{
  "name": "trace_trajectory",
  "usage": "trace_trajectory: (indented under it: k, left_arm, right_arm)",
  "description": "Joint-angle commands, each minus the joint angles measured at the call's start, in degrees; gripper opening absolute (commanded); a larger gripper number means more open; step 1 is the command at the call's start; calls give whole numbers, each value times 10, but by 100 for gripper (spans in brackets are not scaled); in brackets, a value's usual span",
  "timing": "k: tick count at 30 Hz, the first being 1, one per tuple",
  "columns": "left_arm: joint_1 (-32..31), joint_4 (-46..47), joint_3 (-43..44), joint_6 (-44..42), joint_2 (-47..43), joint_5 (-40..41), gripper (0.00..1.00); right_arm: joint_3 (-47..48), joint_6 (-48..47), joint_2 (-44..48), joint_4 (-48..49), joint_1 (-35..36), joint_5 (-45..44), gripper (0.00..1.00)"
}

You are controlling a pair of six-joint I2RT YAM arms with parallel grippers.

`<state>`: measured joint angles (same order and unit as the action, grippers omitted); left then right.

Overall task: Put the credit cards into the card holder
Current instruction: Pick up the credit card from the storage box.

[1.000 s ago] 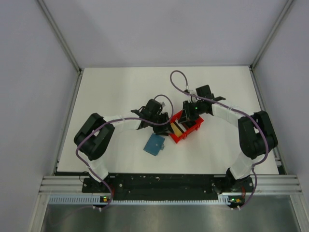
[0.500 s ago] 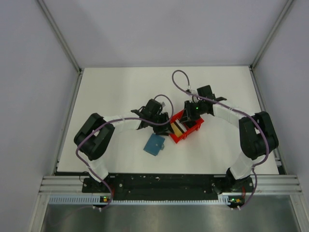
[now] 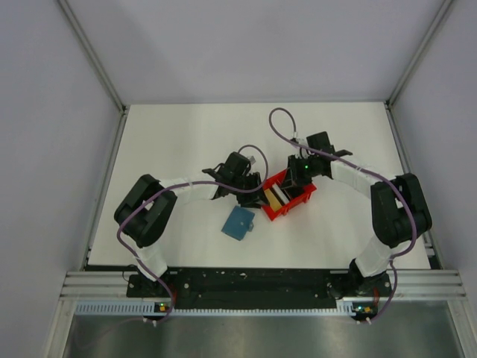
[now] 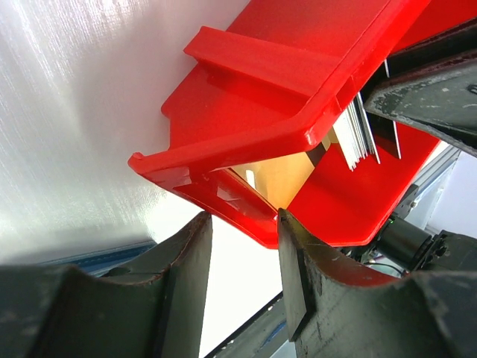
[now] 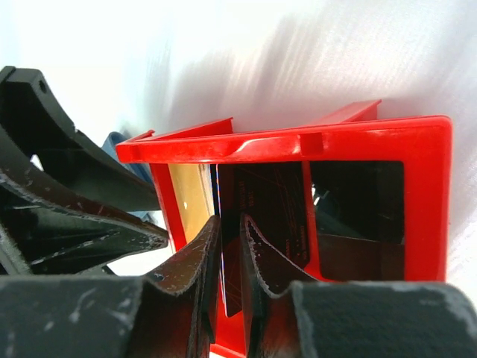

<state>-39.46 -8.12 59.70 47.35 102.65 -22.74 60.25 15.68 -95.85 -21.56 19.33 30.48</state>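
Observation:
The credit cards (image 3: 274, 196) stand on edge in a red bin (image 3: 299, 200). The right wrist view shows a gold card (image 5: 190, 201) against the left wall and black cards (image 5: 268, 198) beside it. My right gripper (image 5: 230, 224) reaches down into the bin (image 5: 298, 138), its jaws drawn narrow on the edge of a black card. My left gripper (image 4: 242, 222) has its fingertips on a corner of the tilted bin's rim (image 4: 223, 201), where the gold card (image 4: 279, 175) and pale card edges (image 4: 358, 134) show. The teal card holder (image 3: 238, 222) lies flat, near left of the bin.
Both wrists (image 3: 238, 173) (image 3: 317, 153) crowd the bin from either side at mid-table. A purple cable (image 3: 279, 123) loops above the right wrist. White table (image 3: 186, 134) stretches behind and to both sides, with grey walls around it.
The right gripper's jaws have narrowed on the black card and its wrist has shifted slightly. The bin has shifted slightly right; the left arm and the card holder stay put.

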Motion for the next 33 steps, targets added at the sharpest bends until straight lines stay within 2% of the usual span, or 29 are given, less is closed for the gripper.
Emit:
trace_trajectory:
  k: [1,9,21,29,31,33]
  left_arm:
    - [2,43,21,-6,1,-6,44]
    - [2,46,21,-5,2,-7,45]
    - [2,47,20,-4,4,-8,45]
    - [2,51,21,-2,6,-11,45]
    - [2,53,20,-2,5,-11,45]
    - [2,52,20,-2,5,-11,45]
  right_arm:
    - [-7,1,15,-2,-13,-24,14]
    - [-14,-3,12,-2,-17,-52,14]
    - [-27,-7,46,-17,-17,-152,17]
    - [-19,-27,38,-32,-13,-140,20]
    - [-17,-28,35,-33,-12,-140,20]
    - [-16,-28,35,-34,-11,-140,15]
